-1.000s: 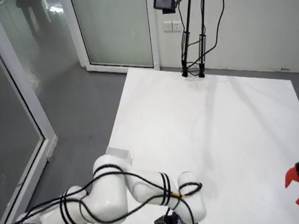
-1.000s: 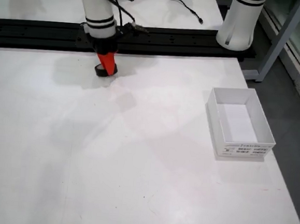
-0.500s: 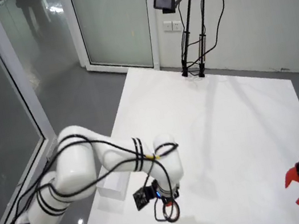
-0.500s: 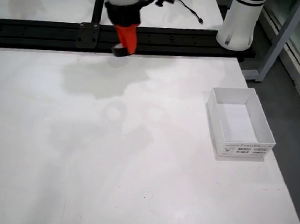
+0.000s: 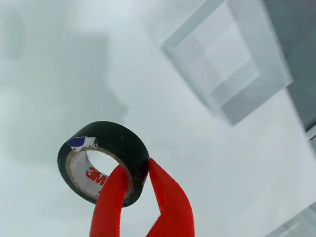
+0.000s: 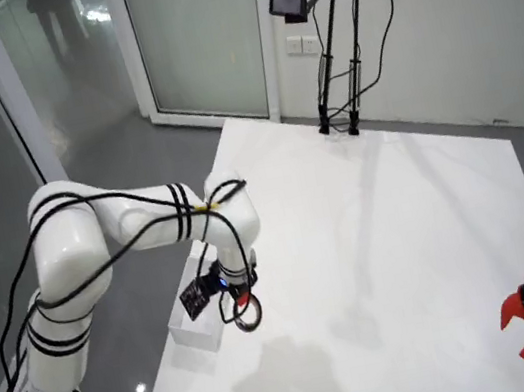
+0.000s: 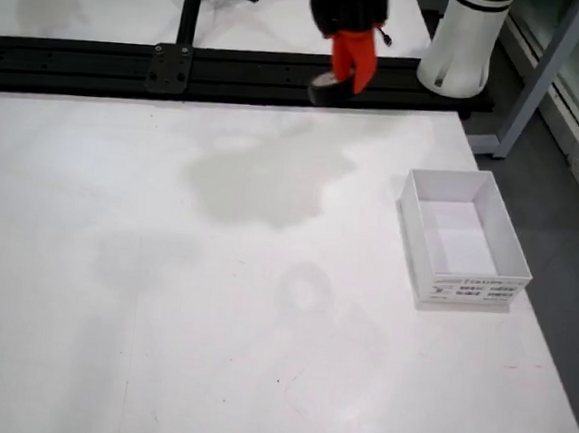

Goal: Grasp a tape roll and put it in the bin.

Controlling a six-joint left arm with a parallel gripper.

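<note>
One black tape roll (image 5: 103, 160) hangs above the white table (image 5: 59, 207) at the left of the wrist view, pinched through its wall by the red fingers (image 5: 170, 197) of the gripper (image 5: 132, 182), one finger inside the core and the other on the outer face. Right of it and farther off, the white bin (image 5: 229, 59) sits on the table, well apart from the roll. From the overhead view, the gripper (image 7: 349, 66) holds the roll (image 7: 330, 87) at the far edge, left of the bin (image 7: 463, 240).
</note>
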